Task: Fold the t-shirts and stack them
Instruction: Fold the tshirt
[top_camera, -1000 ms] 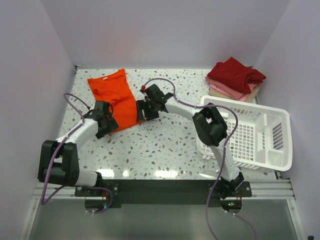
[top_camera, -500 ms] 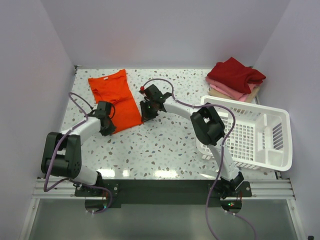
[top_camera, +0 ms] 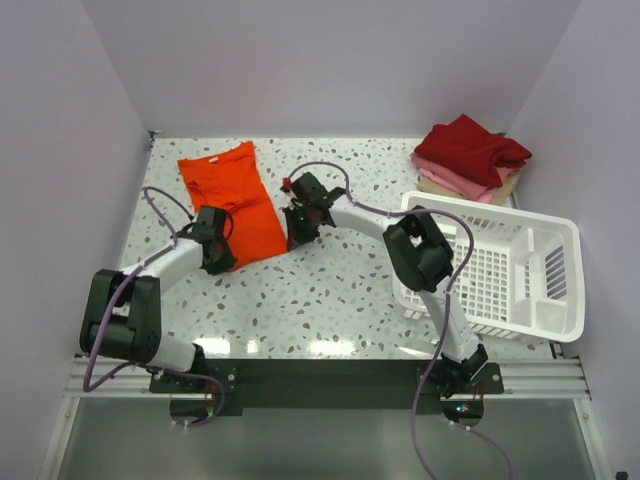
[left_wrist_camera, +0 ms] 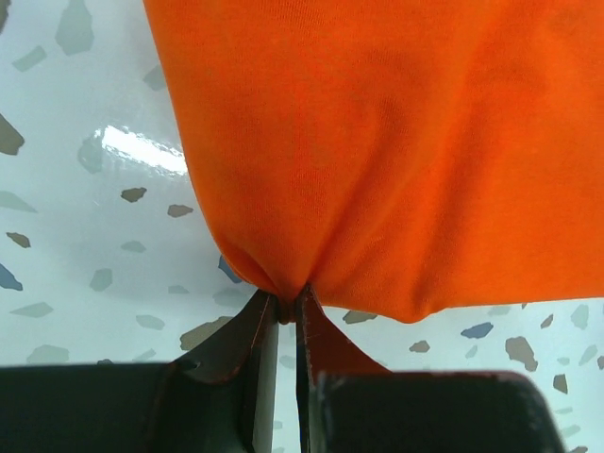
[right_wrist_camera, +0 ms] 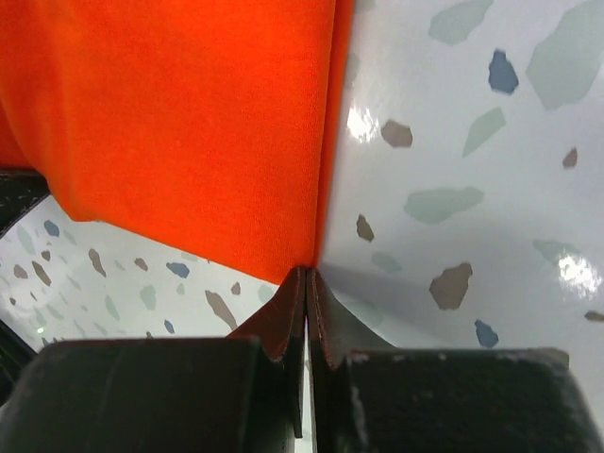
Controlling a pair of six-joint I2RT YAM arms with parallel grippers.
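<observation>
1. Two grippers are at work, and both are clenched on the same garment.
2. The left gripper has its two fingers pressed together on a small bunched pinch of the orange-red t-shirt, which puckers into the tips.
3. The right gripper has its two fingers squeezed tight on the cloth's folded edge, with speckled table showing on the other side of that edge.
4. From above, the left gripper grips the shirt's near left corner and the right gripper its near right corner. Both are low at the table.
5. Four t-shirts are in view.
6. One is the orange-red t-shirt. It lies flat on the far left part of the table as a long narrow panel, with its neckline toward the back wall and its near edge between the two grippers.
7. The other three are folded in one pile at the far right corner. The dark red t-shirt is on top, the pink t-shirt is beneath it, and the beige t-shirt is at the bottom.
8. One white lattice basket sits on the right side, just in front of that pile and well apart from the orange-red shirt.
</observation>
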